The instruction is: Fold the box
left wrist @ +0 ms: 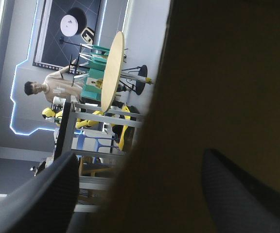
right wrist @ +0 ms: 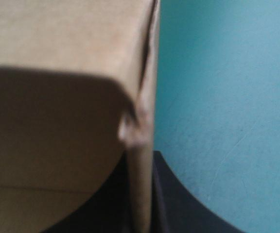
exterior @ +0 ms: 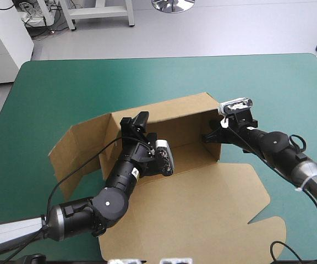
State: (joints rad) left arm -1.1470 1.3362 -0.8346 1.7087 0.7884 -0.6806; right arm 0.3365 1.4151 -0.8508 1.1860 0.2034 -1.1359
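Your box (exterior: 202, 181) sits around the middle of the teal-green surface (exterior: 257, 82). It is a cut sheet of plain brown board, matt and smooth, partly raised into a tray. Its back wall (exterior: 175, 115) stands upright as a long rectangle, and the right side wall (exterior: 216, 155) meets it at a square corner. On the left, the flaps (exterior: 78, 148) splay outward in angled panels, creased along their fold lines and not tucked. The lid (exterior: 213, 214) lies flat on the surface toward the near edge, a broad panel with rounded corners and a notched, stepped cut along its right-hand side. Your left end effector (exterior: 138, 125) is held above the tray near the left end of the back wall. In the left wrist view its two black fingers (left wrist: 38, 199) stand wide apart, curved fins with a fine dotted texture. A dark panel of board rises between them, and you cannot tell from this view whether either finger touches it. Your right end effector (exterior: 211, 136) is at the top edge of the right side wall. In the right wrist view its black fingers (right wrist: 179, 208) are drawn almost together, clamped on the thin edge of that wall with one on each face. The board's edge shows a small crumpled dent just ahead of the fingertips, and a darker panel with a rounded corner lies on the side away from the cover. Beside the wall, the cover looks smooth with faint scuff lines.
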